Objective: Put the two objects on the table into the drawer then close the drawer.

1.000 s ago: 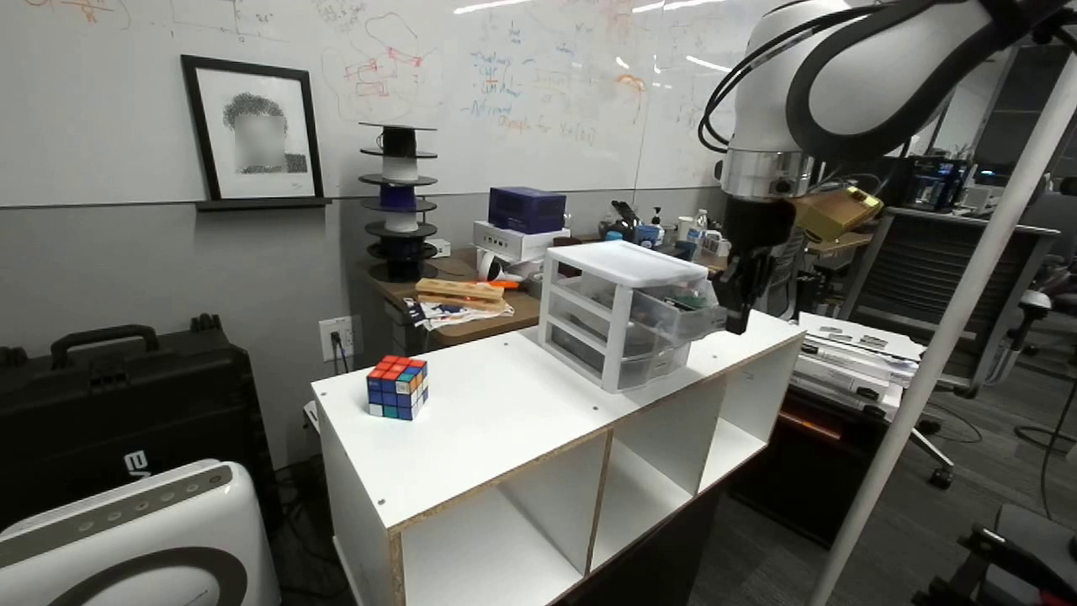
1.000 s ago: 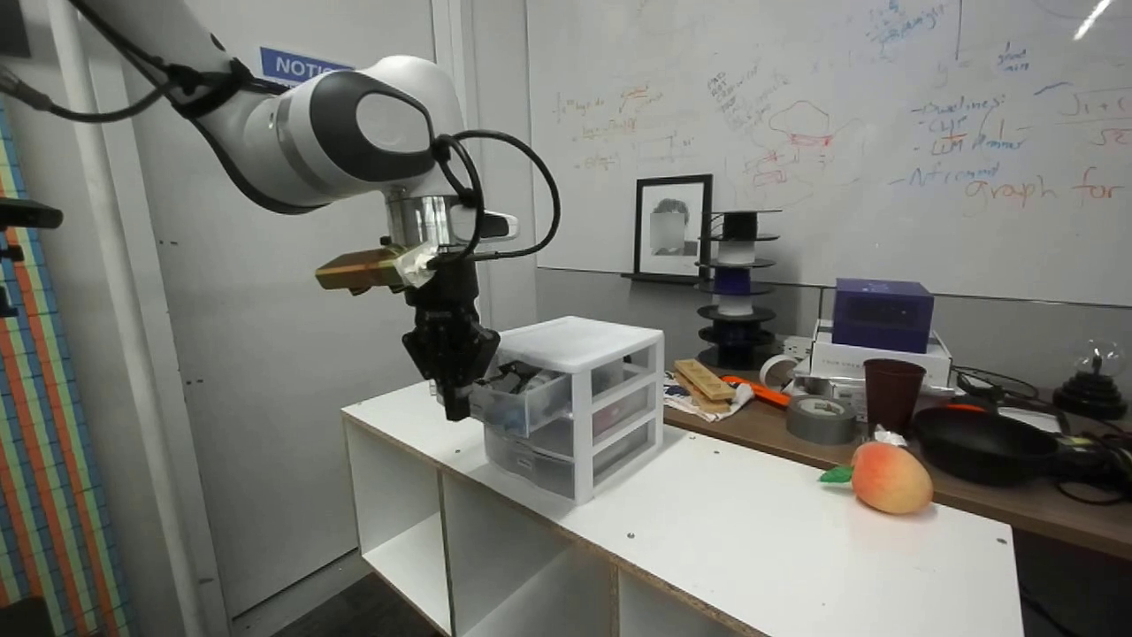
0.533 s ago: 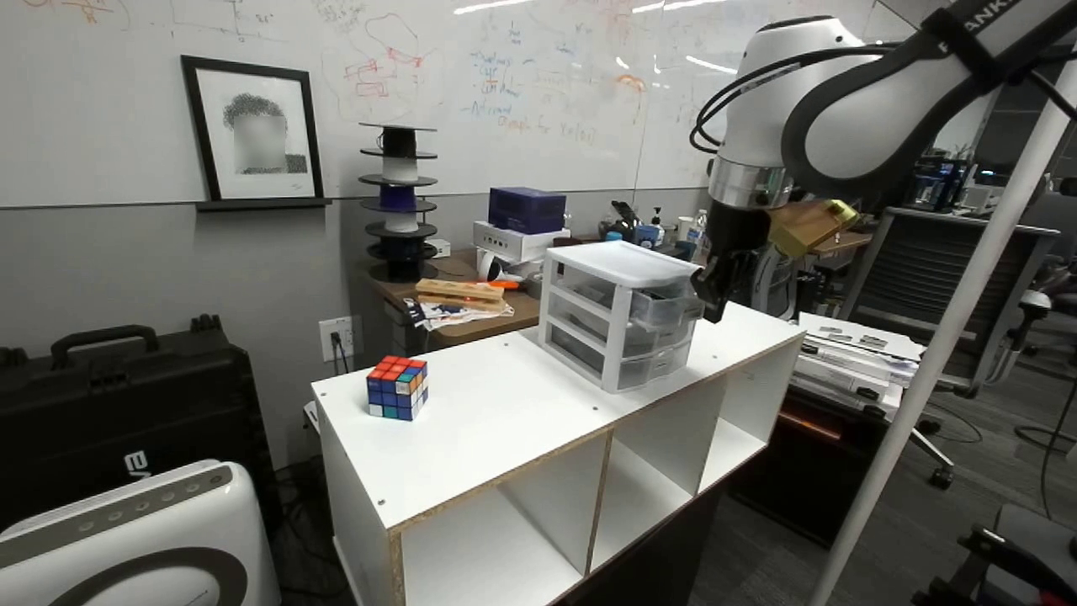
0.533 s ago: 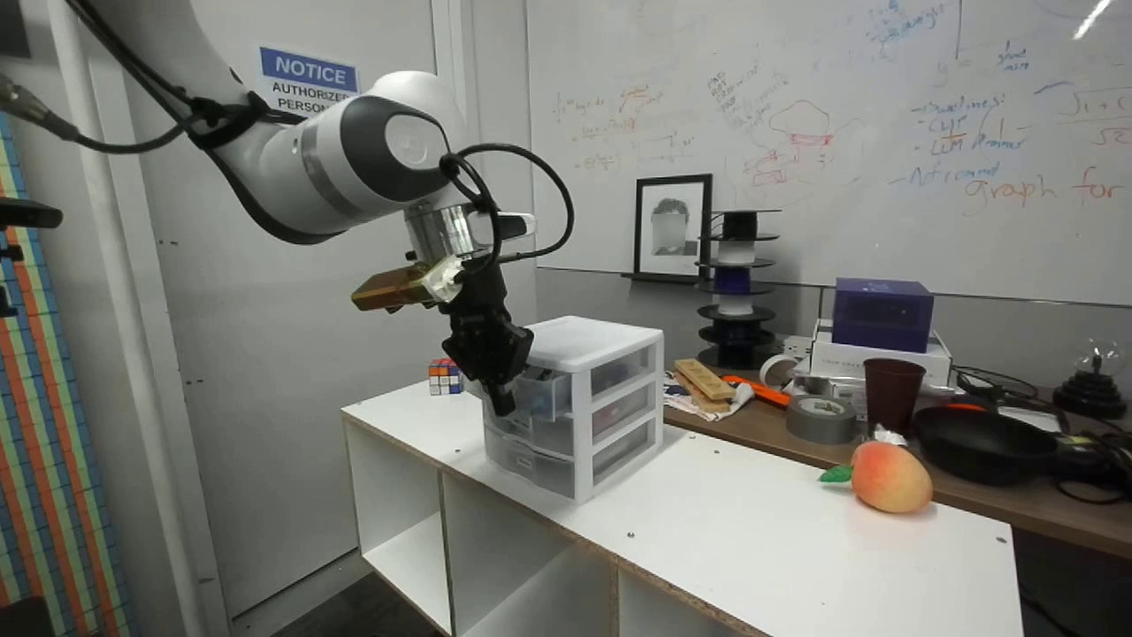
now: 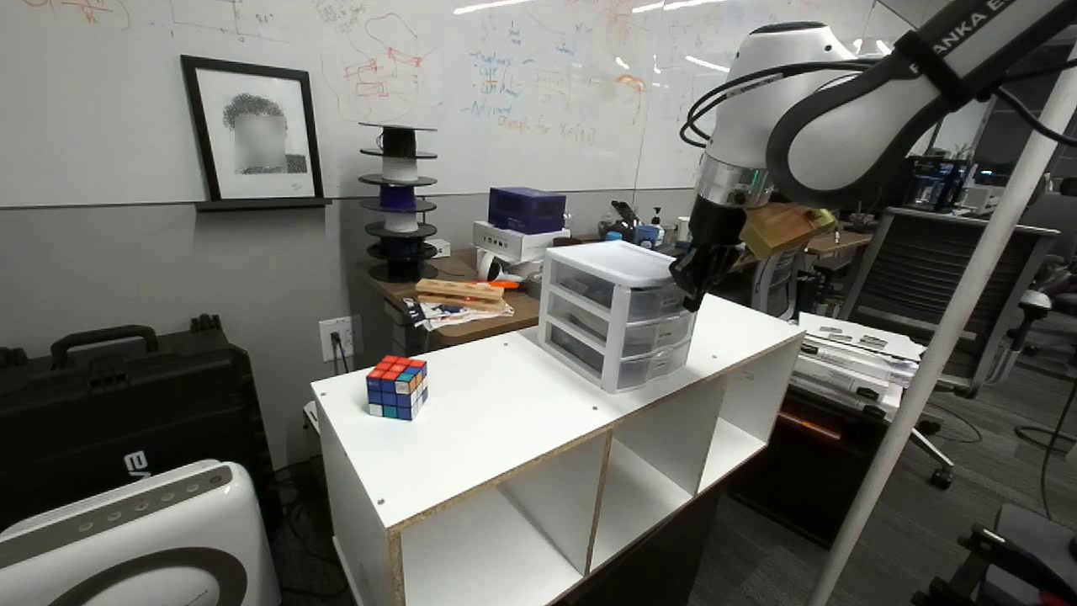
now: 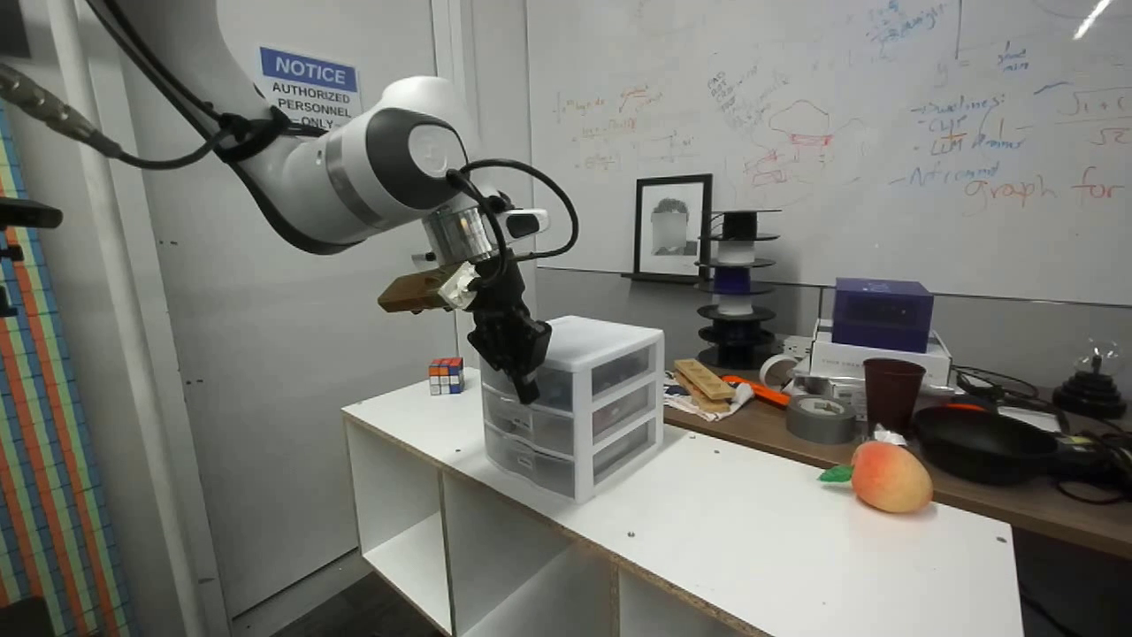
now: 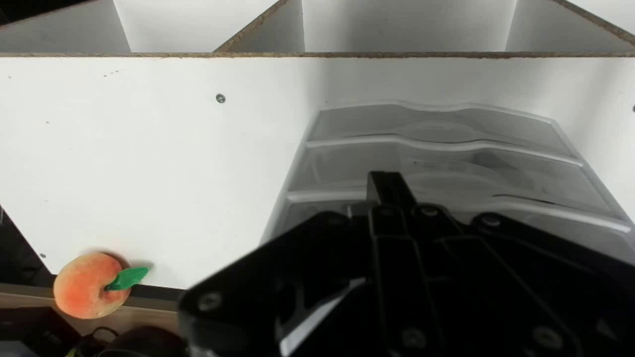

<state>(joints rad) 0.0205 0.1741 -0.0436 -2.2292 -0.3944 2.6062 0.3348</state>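
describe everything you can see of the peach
The peach is round and matte-looking, yellow-orange with a redder blush; real or fake I cannot tell. One pointed green leaf sits at its stem end. It seems to lie on its side, leaf toward the drawer unit, on the white table near the brown desk. Only the table appears to touch it.

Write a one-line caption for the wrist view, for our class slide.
Jaws shut in front of the drawers, a peach on the table at lower left.

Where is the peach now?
In an exterior view, the peach rests right of the drawer unit, on the white table, in front of the black frying pan.
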